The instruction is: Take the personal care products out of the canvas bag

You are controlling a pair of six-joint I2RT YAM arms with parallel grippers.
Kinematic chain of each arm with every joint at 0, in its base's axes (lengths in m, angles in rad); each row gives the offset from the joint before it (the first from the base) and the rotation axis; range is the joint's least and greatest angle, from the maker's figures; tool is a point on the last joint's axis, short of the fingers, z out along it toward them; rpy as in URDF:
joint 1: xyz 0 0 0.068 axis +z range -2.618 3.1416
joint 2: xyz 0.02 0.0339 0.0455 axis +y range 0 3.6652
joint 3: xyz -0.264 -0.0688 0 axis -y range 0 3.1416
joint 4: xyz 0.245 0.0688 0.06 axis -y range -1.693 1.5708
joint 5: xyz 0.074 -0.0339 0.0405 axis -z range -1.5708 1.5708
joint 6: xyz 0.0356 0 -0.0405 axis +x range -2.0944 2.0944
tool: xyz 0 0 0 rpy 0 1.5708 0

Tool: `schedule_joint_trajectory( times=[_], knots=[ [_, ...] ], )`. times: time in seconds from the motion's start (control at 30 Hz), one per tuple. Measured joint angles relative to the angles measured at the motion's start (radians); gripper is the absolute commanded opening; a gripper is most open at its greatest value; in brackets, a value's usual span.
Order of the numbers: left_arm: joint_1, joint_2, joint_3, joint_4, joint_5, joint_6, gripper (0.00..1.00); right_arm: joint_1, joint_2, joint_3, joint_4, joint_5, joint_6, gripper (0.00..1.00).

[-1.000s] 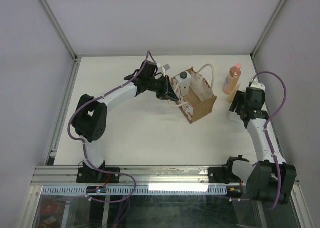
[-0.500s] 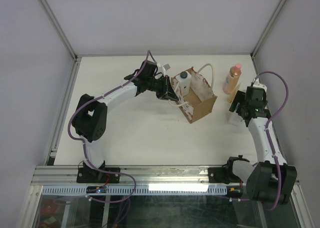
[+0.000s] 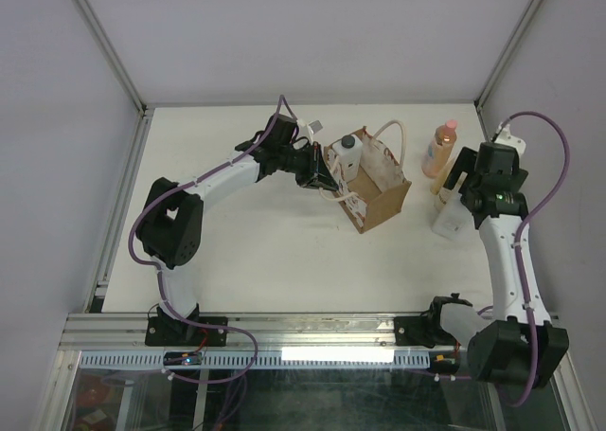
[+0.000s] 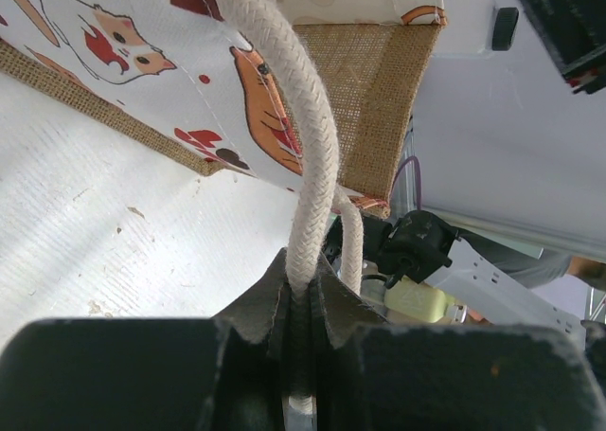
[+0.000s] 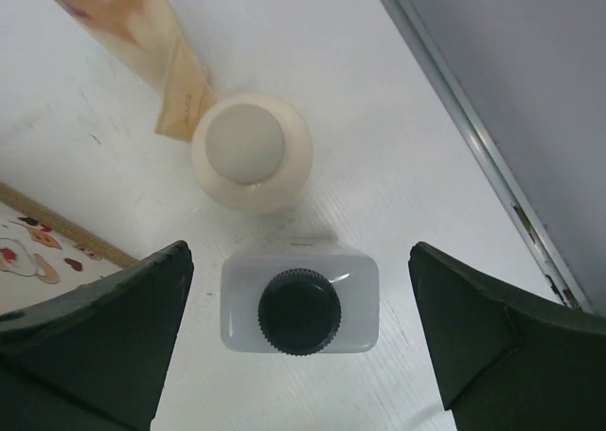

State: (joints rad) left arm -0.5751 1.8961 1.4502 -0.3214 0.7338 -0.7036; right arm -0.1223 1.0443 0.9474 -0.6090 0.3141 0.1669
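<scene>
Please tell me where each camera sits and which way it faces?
Top external: above and behind the robot, looking down on the table, left arm, right arm and canvas bag.
Left wrist: looks along the shut left tool at the bag's cream handle.
Right wrist: looks straight down past the open right tool at a white bottle.
Shared: top and right wrist both show the peach bottle.

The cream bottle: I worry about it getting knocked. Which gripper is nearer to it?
Right. The right gripper hangs open over the white bottle beside the cream bottle; the left gripper is past the bag, shut on its handle.
</scene>
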Motion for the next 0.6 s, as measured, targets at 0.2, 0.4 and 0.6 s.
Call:
schedule_joint_trajectory(
  times=[0.2,0.4,0.6],
  knots=[
    [0.0,0.0,-0.007,0.006,0.0,0.0,0.0,0.062,-0.018,0.136,-0.019,-0.016,-0.039,0.99],
    [0.0,0.0,-0.019,0.008,-0.004,0.0,0.0,0.174,-0.048,0.155,0.022,-0.291,-0.096,0.94],
    [0.0,-0.001,-0.026,0.007,-0.025,-0.006,0.0,0.306,0.009,0.146,0.121,-0.539,-0.099,0.93]
  ],
)
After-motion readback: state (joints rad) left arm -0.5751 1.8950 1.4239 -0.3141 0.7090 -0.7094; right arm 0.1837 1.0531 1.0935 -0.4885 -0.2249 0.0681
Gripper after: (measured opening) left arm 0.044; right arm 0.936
